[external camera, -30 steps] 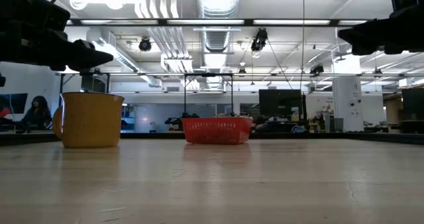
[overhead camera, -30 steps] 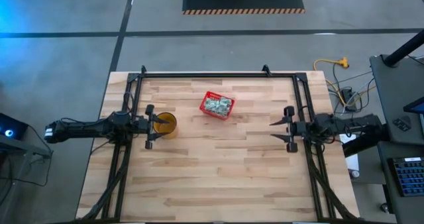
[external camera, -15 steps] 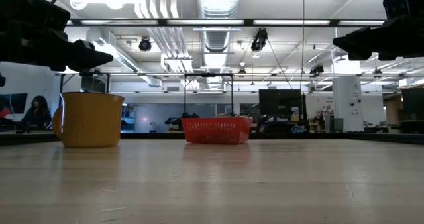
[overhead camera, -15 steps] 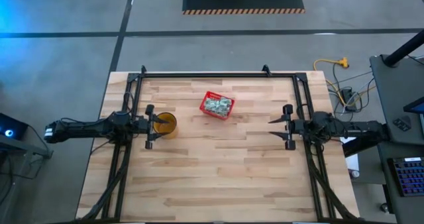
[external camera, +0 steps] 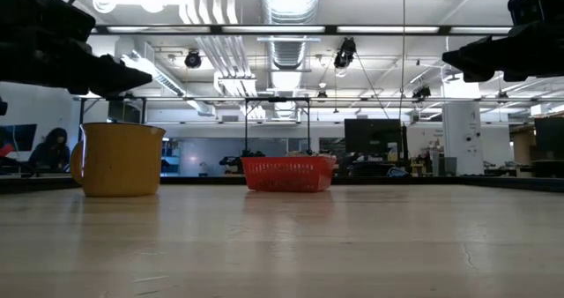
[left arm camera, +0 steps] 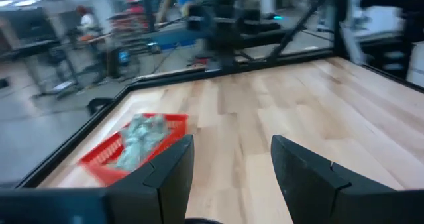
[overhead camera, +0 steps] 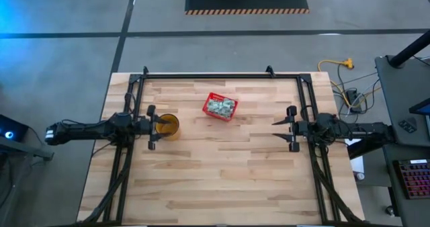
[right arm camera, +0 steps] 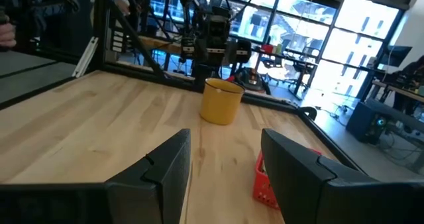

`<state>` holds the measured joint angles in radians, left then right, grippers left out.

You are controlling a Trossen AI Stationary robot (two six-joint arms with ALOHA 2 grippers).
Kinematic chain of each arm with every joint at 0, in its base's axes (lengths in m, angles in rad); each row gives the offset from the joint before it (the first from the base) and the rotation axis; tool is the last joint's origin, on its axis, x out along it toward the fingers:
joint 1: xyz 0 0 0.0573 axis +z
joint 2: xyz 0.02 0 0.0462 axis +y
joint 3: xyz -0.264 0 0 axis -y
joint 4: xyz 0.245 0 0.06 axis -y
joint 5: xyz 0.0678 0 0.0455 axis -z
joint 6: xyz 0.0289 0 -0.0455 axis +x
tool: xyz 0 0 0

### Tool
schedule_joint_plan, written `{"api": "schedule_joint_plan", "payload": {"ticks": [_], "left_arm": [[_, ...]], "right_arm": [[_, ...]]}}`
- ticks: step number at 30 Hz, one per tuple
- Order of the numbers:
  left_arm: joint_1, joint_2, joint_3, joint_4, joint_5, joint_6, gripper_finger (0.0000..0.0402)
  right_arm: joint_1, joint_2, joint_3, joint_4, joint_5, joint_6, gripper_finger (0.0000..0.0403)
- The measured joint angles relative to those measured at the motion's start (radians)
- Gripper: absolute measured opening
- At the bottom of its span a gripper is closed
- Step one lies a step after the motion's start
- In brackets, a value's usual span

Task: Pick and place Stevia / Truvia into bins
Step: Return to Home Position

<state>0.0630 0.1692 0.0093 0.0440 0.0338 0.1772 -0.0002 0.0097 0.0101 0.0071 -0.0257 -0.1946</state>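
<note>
The red basket (overhead camera: 220, 107) stands on the table toward the far edge, near the middle, with pale green and white sachets (overhead camera: 220, 106) heaped inside it. It also shows in the low view (external camera: 288, 173) and in the left wrist view (left arm camera: 106, 156), the sachets (left arm camera: 139, 136) lying inside. My left gripper (overhead camera: 153, 127) hangs open above the table's left part, over the left side of a yellow mug. My right gripper (overhead camera: 291, 127) hangs open above the right part, well right of the basket. Both sets of fingers point toward the table's middle.
A yellow mug (overhead camera: 168, 125) stands on the table just under and ahead of my left gripper (left arm camera: 232, 177); it also appears in the low view (external camera: 117, 160) and the right wrist view (right arm camera: 222, 101). A black frame (overhead camera: 215, 74) runs along the far edge. Bare wood lies toward the near edge.
My right gripper has moved a little toward the table's left and dipped slightly, staying open. The basket, the sachets and the mug stand where they were.
</note>
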Motion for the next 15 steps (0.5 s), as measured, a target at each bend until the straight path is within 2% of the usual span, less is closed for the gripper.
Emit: {"api": "schedule_joint_plan", "payload": {"ticks": [4, 15], "left_arm": [[0.001, -0.017, -0.002, 0.013, -0.105, -0.060, 0.0185], [0.001, -0.083, -0.003, -0.010, -0.060, -0.034, 0.0185]], "right_arm": [[0.000, -0.001, 0.000, 0.000, 0.002, 0.004, 0.0176], [0.000, 0.000, 0.000, 0.000, 0.002, 0.004, 0.0176]]}}
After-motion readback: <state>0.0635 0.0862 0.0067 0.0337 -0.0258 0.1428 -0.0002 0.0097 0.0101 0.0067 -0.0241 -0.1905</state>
